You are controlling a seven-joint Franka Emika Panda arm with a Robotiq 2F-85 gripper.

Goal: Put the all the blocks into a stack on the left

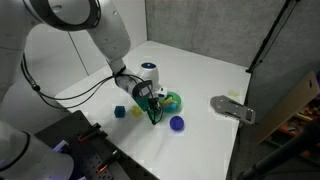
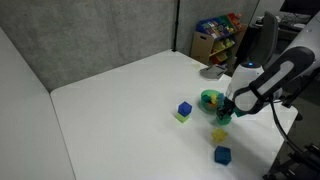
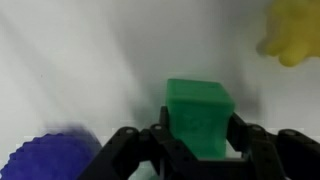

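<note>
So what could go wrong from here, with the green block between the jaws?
1. The green block seems held only at the tips of the jaws; it may slip or twist when lifted.
2. The blue piece and the yellow piece lie close; a low sweep could knock them.

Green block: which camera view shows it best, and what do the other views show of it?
The wrist view: the green block fills the frame's centre, held by the gripper. In both exterior views the block is only a small green patch beside the gripper, its shape unclear.
</note>
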